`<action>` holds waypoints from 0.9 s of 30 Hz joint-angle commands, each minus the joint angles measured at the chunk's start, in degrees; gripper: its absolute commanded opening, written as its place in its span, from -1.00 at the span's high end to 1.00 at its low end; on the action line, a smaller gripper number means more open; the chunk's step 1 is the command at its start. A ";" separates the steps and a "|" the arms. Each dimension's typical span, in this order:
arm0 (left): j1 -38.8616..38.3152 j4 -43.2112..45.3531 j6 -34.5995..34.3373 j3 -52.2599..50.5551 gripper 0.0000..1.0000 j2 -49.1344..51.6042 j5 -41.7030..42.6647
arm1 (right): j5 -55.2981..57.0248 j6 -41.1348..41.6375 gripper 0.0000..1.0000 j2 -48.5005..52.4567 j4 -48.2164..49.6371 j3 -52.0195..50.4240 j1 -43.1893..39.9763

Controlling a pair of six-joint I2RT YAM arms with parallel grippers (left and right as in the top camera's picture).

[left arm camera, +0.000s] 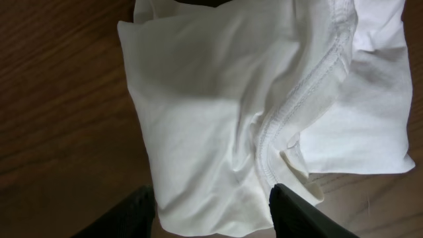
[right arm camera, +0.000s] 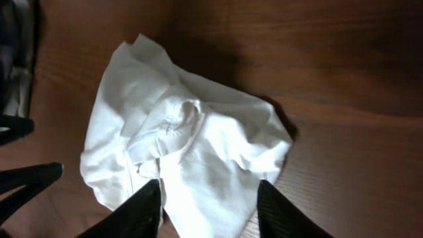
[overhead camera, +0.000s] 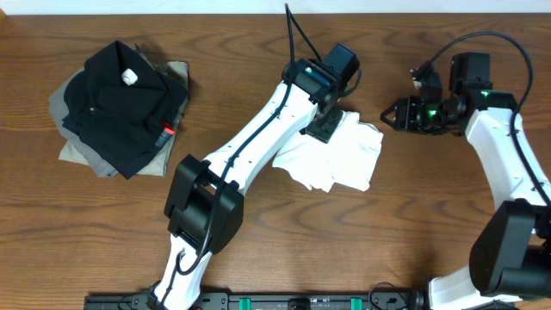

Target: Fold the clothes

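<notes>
Crumpled white T-shirt point(overhead camera: 344, 159) lies at 3 o'clock of the wooden table's point(overhead camera: 275, 250) centre. The left gripper point(overhead camera: 320, 131) is spread wide over its 11 o'clock edge. The right gripper point(overhead camera: 392, 114), also spread, sits apart at 2 o'clock. Bare wood borders the shirt at 6 o'clock. The black garment's point(overhead camera: 116, 108) white tag point(overhead camera: 129, 77) at 9 o'clock is unreadable.

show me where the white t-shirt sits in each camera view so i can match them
Overhead: the white T-shirt lies crumpled just right of centre.
Left wrist: the shirt fills most of the frame, from the top edge nearly to the bottom.
Right wrist: the shirt sits centre-left, bunched, reaching the bottom edge.
Shared landmark: the brown wood table shows around the shirt in all three.
</notes>
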 commanded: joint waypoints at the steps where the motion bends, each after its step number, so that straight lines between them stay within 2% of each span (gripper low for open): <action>1: 0.37 0.00 -0.15 1.05 -0.16 -2.14 -0.48 | -1.09 -1.11 0.04 2.73 0.52 0.02 3.21; 7: 0.74 -0.42 -0.13 1.05 -0.18 -2.14 -0.48 | -1.51 0.81 -0.10 7.37 6.29 0.02 8.37; 14: 0.74 -1.57 -0.13 1.05 -0.18 -2.14 -0.50 | 3.61 8.17 -0.11 10.67 9.60 0.02 12.04; 16: 0.74 -1.66 -0.13 1.05 -0.18 -2.14 -0.50 | 3.72 8.24 0.01 11.08 10.10 0.02 12.44; 17: 0.74 -1.66 -0.13 1.05 -0.18 -2.14 -0.50 | 3.72 8.24 0.14 11.10 10.45 0.02 12.57; 18: 0.74 -1.66 -0.13 1.05 -0.18 -2.14 -0.50 | 3.65 8.26 0.31 11.13 11.10 0.02 12.57; 21: 0.74 -1.66 -0.13 1.05 -0.18 -2.14 -0.50 | 2.86 8.24 0.97 10.51 12.68 0.11 12.28; 27: 1.01 -1.66 -0.13 1.05 -0.19 -2.14 -0.50 | 4.90 6.67 0.98 3.43 10.88 0.13 10.10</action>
